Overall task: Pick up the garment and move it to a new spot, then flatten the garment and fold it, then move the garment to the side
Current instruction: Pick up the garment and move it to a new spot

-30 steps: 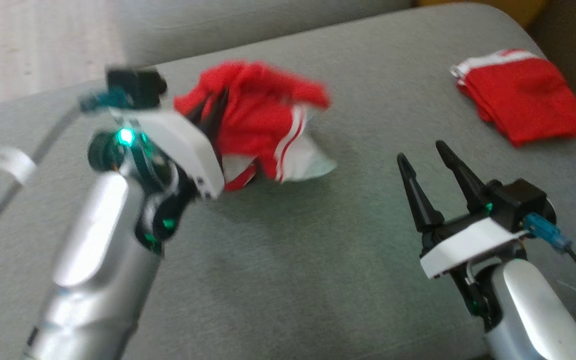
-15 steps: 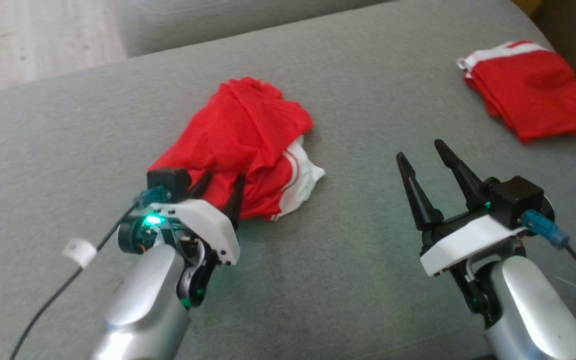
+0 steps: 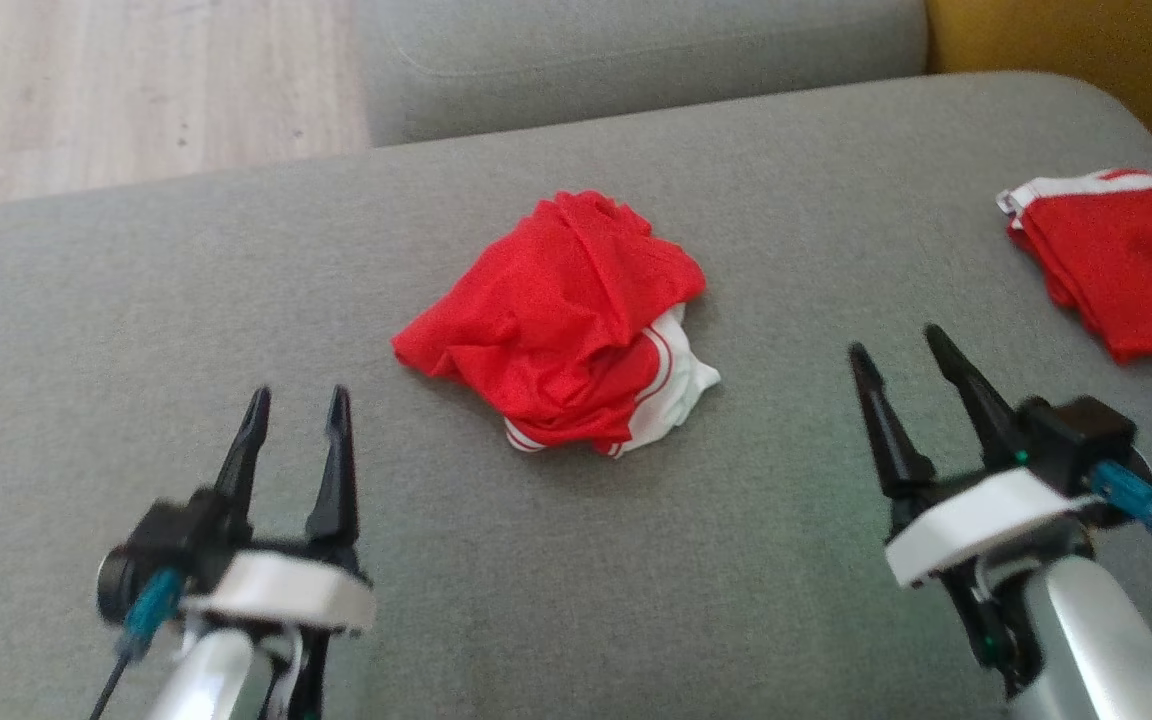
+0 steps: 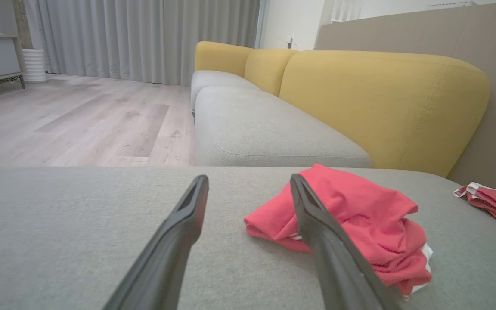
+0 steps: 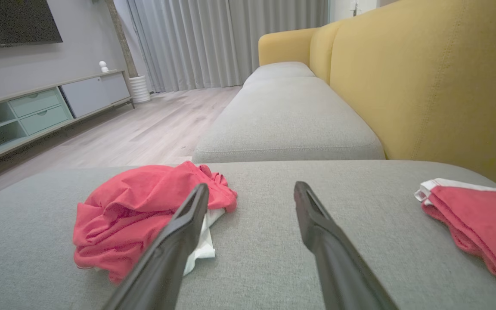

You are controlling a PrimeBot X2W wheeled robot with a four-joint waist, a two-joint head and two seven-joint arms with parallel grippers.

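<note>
Two sets of dark fingers stand spread and empty now. The left gripper is at the lower left of the head view and the right gripper at the lower right. A second ago the left gripper was closed on the garment, which hung bunched around its fingers over the grey cushion. Half a second ago those fingers had parted and stood at the heap's near edge. Now the left gripper has drawn back toward the robot and is well apart from the cloth. The garment lies released in a crumpled red mound, with white striped trim showing at its lower right. It rests near the middle of the cushion, between the two grippers and farther from the robot than either. In the left wrist view it lies beyond the right-hand finger, and in the right wrist view it lies off to the left, partly behind the left-hand finger. The right gripper holds much the same pose as before. A folded red piece with a white band lies near the cushion's right edge, well apart from the heap. It sits lower in the head view than before because the camera has shifted, and the view now also takes in more wooden floor and a yellow backrest.
</note>
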